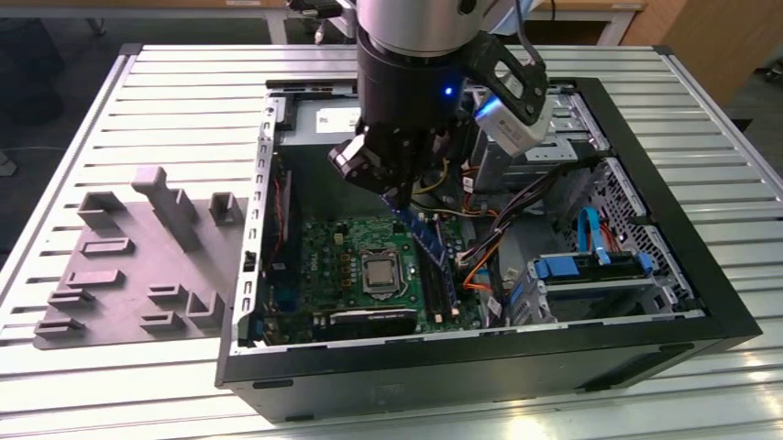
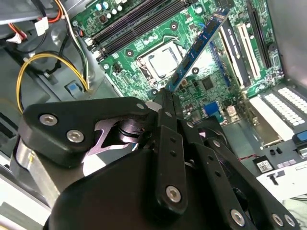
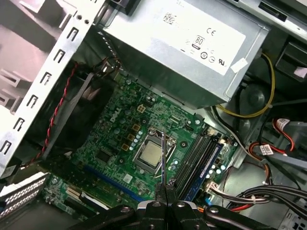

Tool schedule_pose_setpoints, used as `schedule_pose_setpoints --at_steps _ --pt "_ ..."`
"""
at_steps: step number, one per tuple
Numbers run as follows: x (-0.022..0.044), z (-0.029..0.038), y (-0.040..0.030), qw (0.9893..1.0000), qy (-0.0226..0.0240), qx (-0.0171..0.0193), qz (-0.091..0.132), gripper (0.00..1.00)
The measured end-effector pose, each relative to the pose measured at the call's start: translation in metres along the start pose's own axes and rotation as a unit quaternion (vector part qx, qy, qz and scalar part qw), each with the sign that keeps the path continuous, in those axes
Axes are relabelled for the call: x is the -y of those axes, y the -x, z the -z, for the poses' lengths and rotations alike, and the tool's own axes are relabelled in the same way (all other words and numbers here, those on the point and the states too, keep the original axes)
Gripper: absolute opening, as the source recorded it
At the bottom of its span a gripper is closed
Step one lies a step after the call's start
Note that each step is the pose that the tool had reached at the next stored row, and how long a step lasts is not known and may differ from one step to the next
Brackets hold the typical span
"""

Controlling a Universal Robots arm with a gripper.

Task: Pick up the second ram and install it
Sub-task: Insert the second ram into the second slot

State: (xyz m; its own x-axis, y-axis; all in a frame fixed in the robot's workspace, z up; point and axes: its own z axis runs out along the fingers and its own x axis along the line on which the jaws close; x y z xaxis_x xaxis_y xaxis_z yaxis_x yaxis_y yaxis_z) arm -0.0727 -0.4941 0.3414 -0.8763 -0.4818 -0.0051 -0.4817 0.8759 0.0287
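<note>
Grips long, flat blue circuit-board stick in black end effector over green motherboard; appears broadside in second wrist view, edge-on in first wrist view.

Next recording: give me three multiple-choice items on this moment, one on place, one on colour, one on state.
1. Where is the second ram? A: on the grey tray. B: held over the motherboard. C: on the power supply.
2. Its board's colour? A: blue. B: red. C: yellow.
3. The hand is: A: open, empty. B: shut on the second ram. C: gripping a cable.
Answers: 1 B, it hangs tilted above the green board in the second wrist view; 2 A, it shows blue in the exterior view; 3 B, its fingers pinch the stick's end.
</note>
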Motion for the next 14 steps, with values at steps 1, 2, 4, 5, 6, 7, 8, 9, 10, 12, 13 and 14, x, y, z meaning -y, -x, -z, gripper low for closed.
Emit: schedule_pose_setpoints --at_steps 1,2,4,5,6,7,8,9,10,12,13,14 --pt "0.0000 0.0000 0.0000 1.0000 0.0000 0.0001 -0.004 0.11" --pt "0.0000 0.0000 0.0000 1.0000 0.0000 0.0002 -0.008 0.11" --pt "0.0000 -0.0001 0.0000 0.9999 -0.0001 0.0005 -0.015 0.11" --pt "0.0000 -0.0001 0.0000 0.9998 -0.0001 0.0006 -0.018 0.11" --pt "0.0000 -0.0001 0.0000 0.9998 -0.0001 0.0006 -0.022 0.11" --pt "0.0000 -0.0001 0.0000 0.9997 -0.0001 0.0007 -0.026 0.11" --pt "0.0000 -0.0002 0.0000 0.9996 -0.0001 0.0008 -0.029 0.11" --pt "0.0000 -0.0001 0.0000 0.9995 -0.0002 0.0009 -0.032 0.11" --pt "0.0000 -0.0001 0.0000 0.9994 -0.0002 0.0010 -0.035 0.11" --pt "0.0000 -0.0002 0.0000 0.9991 -0.0002 0.0012 -0.042 0.11" --pt "0.0000 -0.0003 0.0000 0.9990 -0.0002 0.0013 -0.044 0.11" --pt "0.0000 -0.0003 0.0000 0.9989 -0.0003 0.0014 -0.047 0.11"
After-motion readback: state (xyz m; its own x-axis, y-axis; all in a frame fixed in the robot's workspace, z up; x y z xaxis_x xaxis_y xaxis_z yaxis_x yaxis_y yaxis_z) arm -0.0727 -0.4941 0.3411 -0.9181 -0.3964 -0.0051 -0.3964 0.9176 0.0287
